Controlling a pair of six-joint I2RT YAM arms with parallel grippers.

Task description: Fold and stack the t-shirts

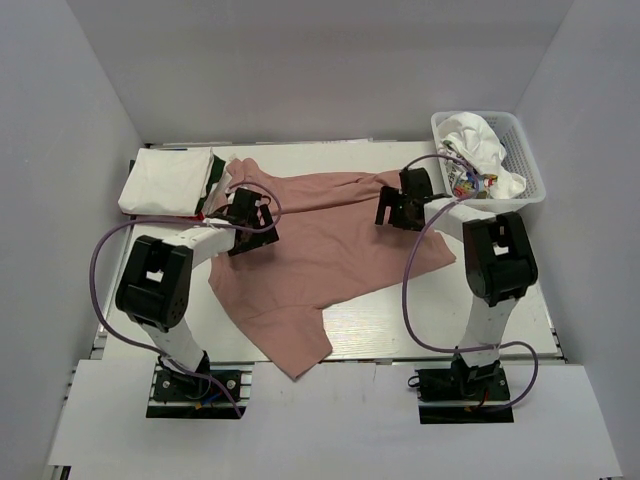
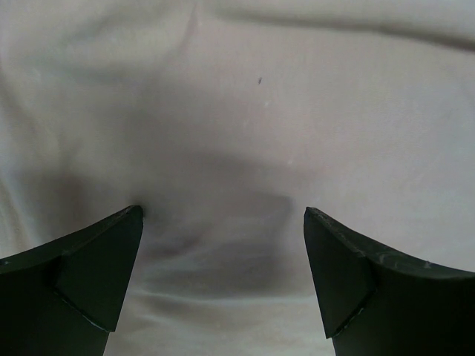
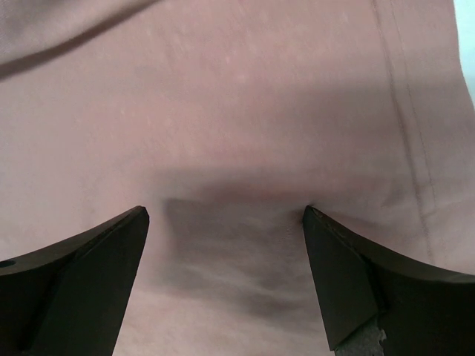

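A dusty-pink t-shirt (image 1: 330, 250) lies spread across the middle of the table, one sleeve hanging toward the front edge. My left gripper (image 1: 250, 212) is open and presses down on the shirt's far left part; its wrist view shows cloth (image 2: 237, 148) between the spread fingers (image 2: 96, 267). My right gripper (image 1: 400, 205) is open on the shirt's far right part; pink cloth with a hem seam (image 3: 404, 111) fills its view between the fingers (image 3: 349, 274). A folded white t-shirt (image 1: 165, 180) lies at the far left. White printed t-shirts (image 1: 480, 150) fill the basket.
A white plastic lattice basket (image 1: 530, 150) stands at the far right corner. White walls close in the table on the left, back and right. Purple cables loop from both arms (image 1: 410, 300).
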